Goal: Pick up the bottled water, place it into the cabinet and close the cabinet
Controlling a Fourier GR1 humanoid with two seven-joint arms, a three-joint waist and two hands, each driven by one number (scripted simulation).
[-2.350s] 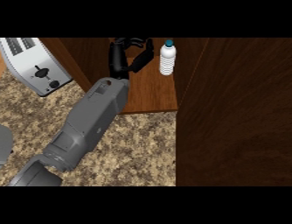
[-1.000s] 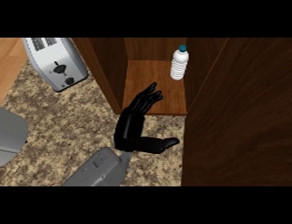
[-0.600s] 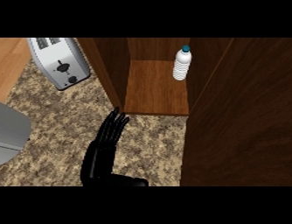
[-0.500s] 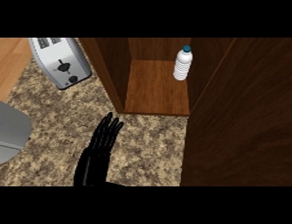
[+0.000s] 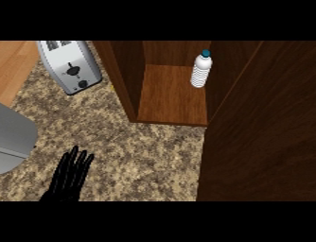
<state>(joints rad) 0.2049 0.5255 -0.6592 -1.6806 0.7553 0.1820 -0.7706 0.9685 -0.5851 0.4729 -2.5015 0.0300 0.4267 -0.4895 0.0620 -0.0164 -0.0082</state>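
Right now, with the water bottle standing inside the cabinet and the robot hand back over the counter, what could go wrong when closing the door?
1. The clear plastic water bottle with the teal cap stands upright, narrow and tall, at the shelf's right side by the dark wooden cabinet door. A hard swing might jolt it over.
2. The black robot hand is low over the speckled granite counter, left of the door. Reaching across risks clipping the cabinet's left wall.
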